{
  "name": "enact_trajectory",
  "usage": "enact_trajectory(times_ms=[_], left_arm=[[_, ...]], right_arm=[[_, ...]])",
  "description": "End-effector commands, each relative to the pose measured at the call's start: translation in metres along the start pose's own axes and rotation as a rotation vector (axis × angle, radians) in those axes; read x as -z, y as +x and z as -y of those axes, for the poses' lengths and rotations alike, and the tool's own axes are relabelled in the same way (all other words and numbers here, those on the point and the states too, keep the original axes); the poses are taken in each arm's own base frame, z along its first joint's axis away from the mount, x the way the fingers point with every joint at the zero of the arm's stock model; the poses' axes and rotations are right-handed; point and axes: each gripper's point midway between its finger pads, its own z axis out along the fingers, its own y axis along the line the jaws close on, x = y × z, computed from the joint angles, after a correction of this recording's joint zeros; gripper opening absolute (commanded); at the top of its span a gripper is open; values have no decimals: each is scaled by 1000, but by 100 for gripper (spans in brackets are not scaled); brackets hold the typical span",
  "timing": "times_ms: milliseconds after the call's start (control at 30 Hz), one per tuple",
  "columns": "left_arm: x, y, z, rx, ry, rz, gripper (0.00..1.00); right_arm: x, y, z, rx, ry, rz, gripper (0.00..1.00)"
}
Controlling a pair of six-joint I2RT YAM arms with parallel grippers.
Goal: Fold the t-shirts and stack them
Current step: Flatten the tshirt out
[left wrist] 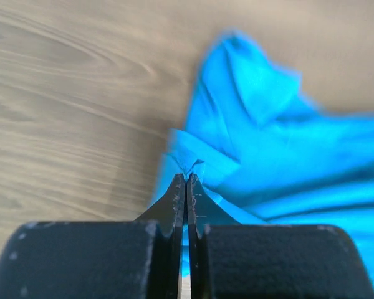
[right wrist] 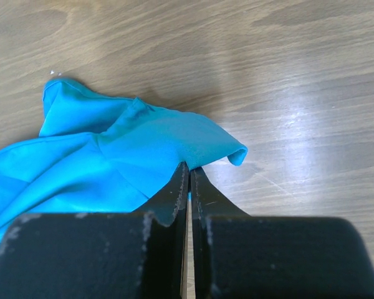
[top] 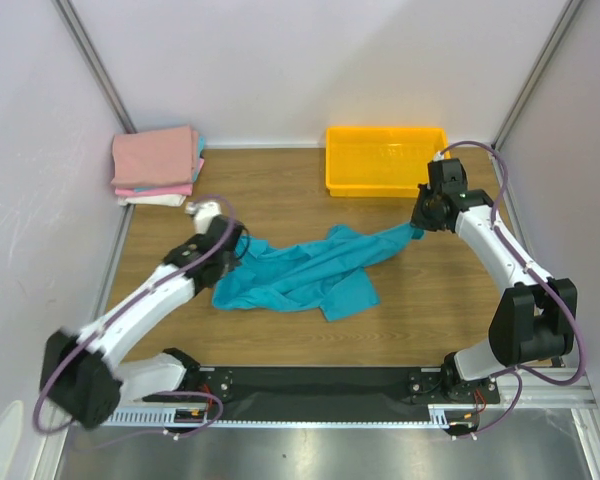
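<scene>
Left gripper (left wrist: pixel 187 177): jaws pressed fully together, with a small pucker of the crumpled teal-blue cloth t-shirt (left wrist: pixel 280 143) nipped at the very tips. The pinch sits on the shirt's left-hand edge, on what looks like a hemmed border. The wrist view is blurred there, so I cannot say if it is a sleeve hem or the bottom hem.

Right gripper (right wrist: pixel 188 167): jaws likewise closed to a slit, biting the rolled rim at the shirt's far right end. Seen from above, the cloth runs out in a narrow drawn tongue to this gripper, which sits just in front of the rectangular yellow plastic tray (top: pixel 385 186).

Reading of the hold: two pinches at opposite ends of the garment, arms well apart. Judgement: this is the spreading step. Drawing the ends away from each other should pull the bunched middle flat on the light wooden table (top: pixel 280 190) before any fold is made.

Position of the shirt: between the two grippers, mid-table, heaped and twisted, with one flap trailing toward the near edge. It is neither flat nor folded.

Further out: a stack of folded pink and white t-shirts (top: pixel 155 160) sits in the far left corner, well apart from the left gripper. Pink is on top, white at the bottom, and the pile is reasonably square. I judge that to be the destination for this shirt once folded.
</scene>
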Motion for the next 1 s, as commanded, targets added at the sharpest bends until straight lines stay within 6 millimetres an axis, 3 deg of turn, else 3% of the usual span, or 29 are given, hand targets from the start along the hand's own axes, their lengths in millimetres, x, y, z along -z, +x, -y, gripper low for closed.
enact_trajectory(times_ms=[0, 67, 167, 233, 367, 700, 867, 967], left_arm=[[20, -12, -45, 258, -124, 109, 0], [32, -6, -66, 325, -161, 132, 0], [37, 20, -96, 436, -249, 126, 0], [40, 29, -108, 536, -288, 140, 0], [51, 66, -145, 667, -424, 120, 0], [51, 107, -160, 936, -421, 104, 0], [48, 92, -151, 882, -374, 128, 0], [46, 76, -140, 791, -322, 146, 0]], right_arm=[[10, -26, 5, -16, 11, 76, 0], [11, -30, 7, -17, 9, 86, 0], [13, -40, 8, -13, 12, 108, 0], [14, -44, 9, -10, 13, 115, 0], [14, -47, 10, -16, 12, 119, 0], [11, -41, 12, -33, 15, 102, 0], [16, -50, 10, -15, 8, 125, 0], [28, -75, 9, 12, 12, 197, 0]])
